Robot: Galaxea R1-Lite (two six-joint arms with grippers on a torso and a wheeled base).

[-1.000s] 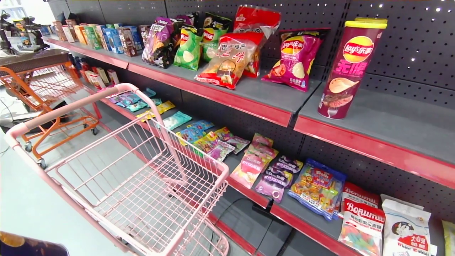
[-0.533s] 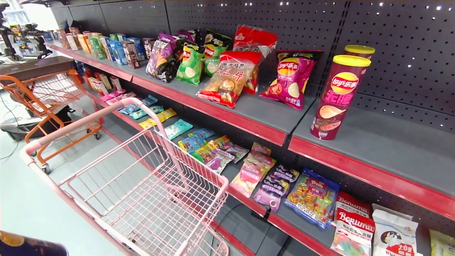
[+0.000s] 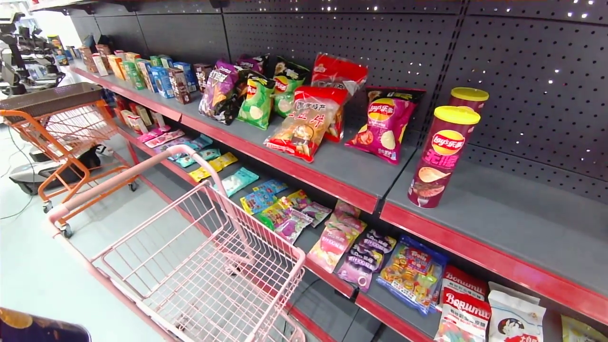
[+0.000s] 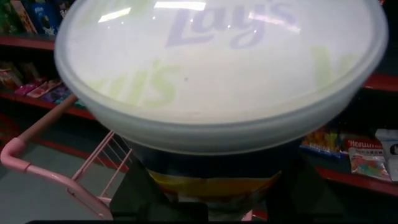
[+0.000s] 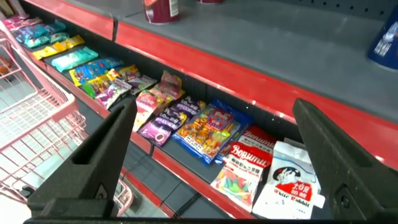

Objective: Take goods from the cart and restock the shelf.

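My left gripper [image 4: 217, 202] is shut on a dark blue and yellow chip can [image 4: 211, 180], whose pale lid [image 4: 217, 62] sits close to the left wrist camera. The same can shows at the lower left corner of the head view [image 3: 38, 328]. A pink wire cart [image 3: 266, 237] stands in front of the shelf, and I see no goods in its basket. My right gripper [image 5: 214, 168] is open with nothing between its fingers, hanging before the lower shelf [image 5: 186, 168]. Two maroon chip cans [image 3: 441, 156] stand upright on the upper shelf [image 3: 498, 223].
To the right of the maroon cans the upper shelf is bare grey board up to a dark blue can. To their left lie chip bags [image 3: 384, 123] and boxes [image 3: 161, 78]. Candy packets [image 3: 413, 270] cover the lower shelf. An orange cart [image 3: 61, 128] stands farther left.
The head camera has shifted, so shelf and cart now sit lower in its picture. The can stays in the lower left corner. Nothing on the shelves moved.
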